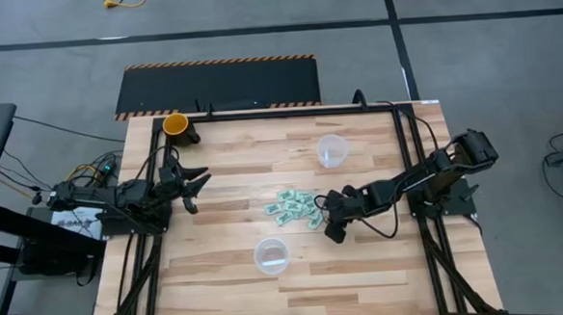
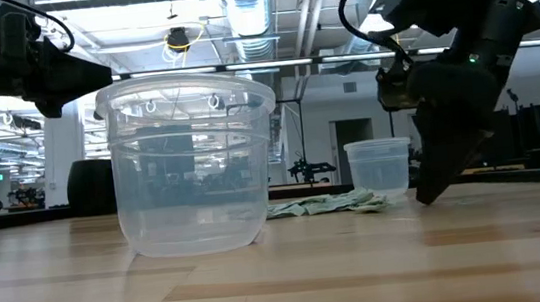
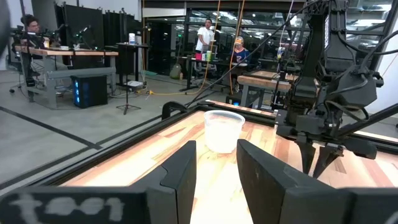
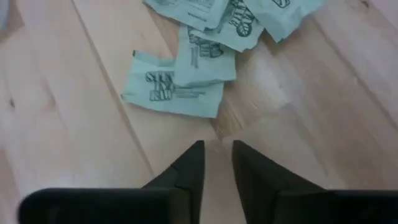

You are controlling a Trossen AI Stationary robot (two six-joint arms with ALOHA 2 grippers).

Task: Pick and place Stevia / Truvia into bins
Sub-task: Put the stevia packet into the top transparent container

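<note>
We see the right hand (image 1: 332,231) low over the pale wooden slatted counter (image 1: 225,189), just right of centre in the high view. Its two dark fingers (image 4: 189,163) stand only a narrow gap apart, nearly pinched together, and they grasp nothing; the tips hang just short of the nearest packet without touching it.

The small flat green-and-white paper sweetener packets (image 1: 294,209) lie in a loose, overlapping heap at the middle of the counter, immediately left of that hand. In the right wrist view the closest packet (image 4: 174,92) carries dark lettering we read as "Stevia in the Raw", though it is blurred; the print on the others is too cut off to read.

One small round clear plastic cup (image 1: 331,150) stands above the heap in the high view, and the other clear plastic cup (image 1: 270,255) below it, both upright and well apart from the packets.

The left hand (image 1: 192,186) waits at the left edge, fingers (image 3: 180,174) parted and empty, near an orange-yellow cup (image 1: 175,123).
</note>
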